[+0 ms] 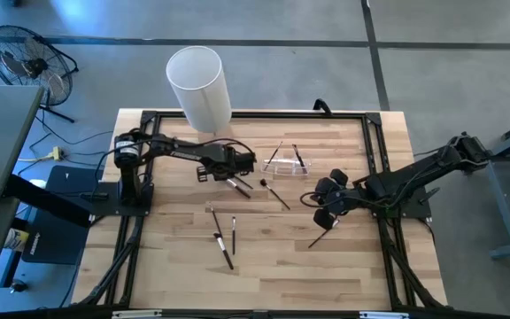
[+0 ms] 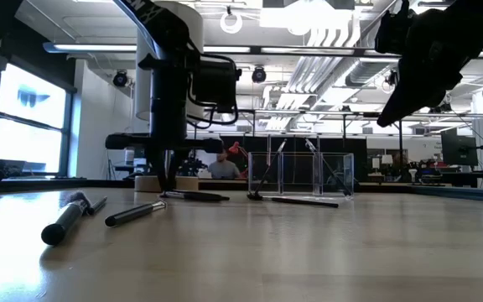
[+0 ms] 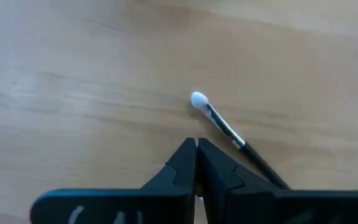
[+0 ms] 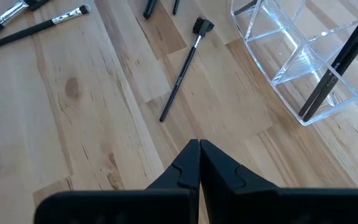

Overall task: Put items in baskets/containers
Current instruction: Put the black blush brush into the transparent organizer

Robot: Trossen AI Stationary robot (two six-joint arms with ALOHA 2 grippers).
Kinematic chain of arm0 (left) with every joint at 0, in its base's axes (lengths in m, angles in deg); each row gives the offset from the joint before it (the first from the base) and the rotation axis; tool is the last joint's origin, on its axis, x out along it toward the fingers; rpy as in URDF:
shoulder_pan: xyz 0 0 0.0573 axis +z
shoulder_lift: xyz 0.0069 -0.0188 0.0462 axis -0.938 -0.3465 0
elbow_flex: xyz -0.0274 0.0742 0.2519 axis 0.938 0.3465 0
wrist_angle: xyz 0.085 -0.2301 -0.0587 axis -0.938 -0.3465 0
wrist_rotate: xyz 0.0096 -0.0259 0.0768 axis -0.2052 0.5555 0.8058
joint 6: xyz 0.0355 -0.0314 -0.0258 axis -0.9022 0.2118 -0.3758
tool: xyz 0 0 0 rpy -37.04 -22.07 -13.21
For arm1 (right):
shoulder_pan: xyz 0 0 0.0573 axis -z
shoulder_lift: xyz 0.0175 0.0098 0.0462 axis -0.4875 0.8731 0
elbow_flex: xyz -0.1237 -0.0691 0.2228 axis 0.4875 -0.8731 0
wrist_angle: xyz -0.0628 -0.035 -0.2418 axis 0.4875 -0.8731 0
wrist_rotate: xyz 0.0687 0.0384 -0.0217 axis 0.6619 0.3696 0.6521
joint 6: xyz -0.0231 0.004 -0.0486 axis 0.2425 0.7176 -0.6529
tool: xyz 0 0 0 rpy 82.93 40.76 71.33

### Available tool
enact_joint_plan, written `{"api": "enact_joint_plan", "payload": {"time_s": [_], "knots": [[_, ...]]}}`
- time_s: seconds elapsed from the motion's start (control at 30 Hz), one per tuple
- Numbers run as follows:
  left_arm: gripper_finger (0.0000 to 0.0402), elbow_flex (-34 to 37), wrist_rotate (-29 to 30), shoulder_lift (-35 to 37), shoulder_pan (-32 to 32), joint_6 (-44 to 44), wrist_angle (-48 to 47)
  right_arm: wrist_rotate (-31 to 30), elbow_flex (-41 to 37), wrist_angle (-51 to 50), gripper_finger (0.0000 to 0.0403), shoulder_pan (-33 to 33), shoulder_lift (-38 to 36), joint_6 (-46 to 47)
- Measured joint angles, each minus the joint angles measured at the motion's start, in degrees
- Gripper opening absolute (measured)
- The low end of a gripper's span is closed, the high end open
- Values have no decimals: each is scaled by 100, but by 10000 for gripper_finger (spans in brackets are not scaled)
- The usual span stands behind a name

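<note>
Two dark robot arms, black from base to tip

Matte black jointed links carry looped black cables; each claw, left claw (image 3: 196,163) and right claw (image 4: 199,163), ends in wedge-shaped black fingers.

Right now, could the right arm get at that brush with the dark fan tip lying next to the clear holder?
Probably yes: bare wood lies between the shut right pincer and the brush, which lies apart from the clear holder.

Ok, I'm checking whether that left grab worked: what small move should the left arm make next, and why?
Probably reopen and shift sideways over the white-tipped brush. The left end effector is shut down at the table, but in its wrist view the brush lies beside the closed fingertips, not between them, so the grab looks missed. The right end effector, shut, waits near the clear holder.
</note>
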Motion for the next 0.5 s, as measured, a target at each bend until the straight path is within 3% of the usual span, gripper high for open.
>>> {"api": "enact_joint_plan", "payload": {"time_s": [0.23,0.5], "knots": [[3,-42,179,145,-340,-504,-222,0,0,22,3,0,0,1],[1,-41,1097,628,-1035,-673,-460,-1,0,22,4,0,0,-24]]}}
